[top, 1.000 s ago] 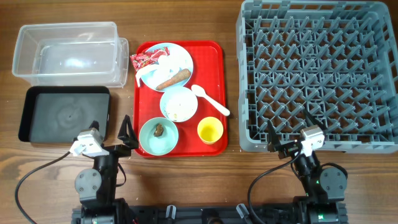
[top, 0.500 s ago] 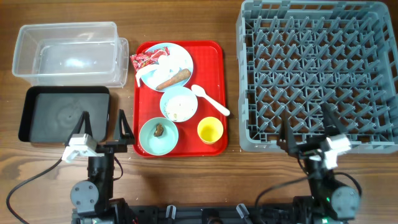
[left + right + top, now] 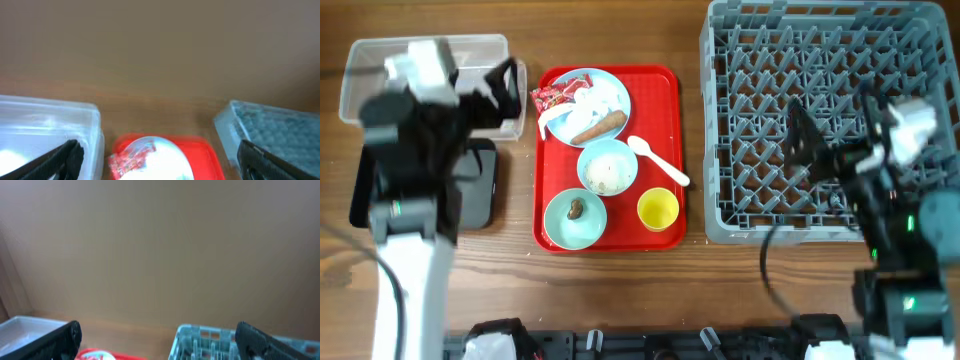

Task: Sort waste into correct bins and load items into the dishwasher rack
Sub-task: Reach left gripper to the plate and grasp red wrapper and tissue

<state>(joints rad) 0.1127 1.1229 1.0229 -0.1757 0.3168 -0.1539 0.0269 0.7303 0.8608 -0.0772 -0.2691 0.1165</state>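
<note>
Now | left gripper (image 3: 498,88) wide, empty, above clear tub's (image 3: 470,42) right end | snack wrapper (image 3: 550,97) just right of it, red tray's (image 3: 670,90) upper-left corner | right gripper (image 3: 830,140) wide, over rack (image 3: 705,120), farther | I'd use left.

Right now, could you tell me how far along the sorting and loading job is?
Nothing looks done: the dishwasher rack and clear tub look empty. Nothing is in hand: left claw and right claw are open and empty. Everything is left: wrapper, plate, bowls, cup and spoon sit on the red tray.
</note>
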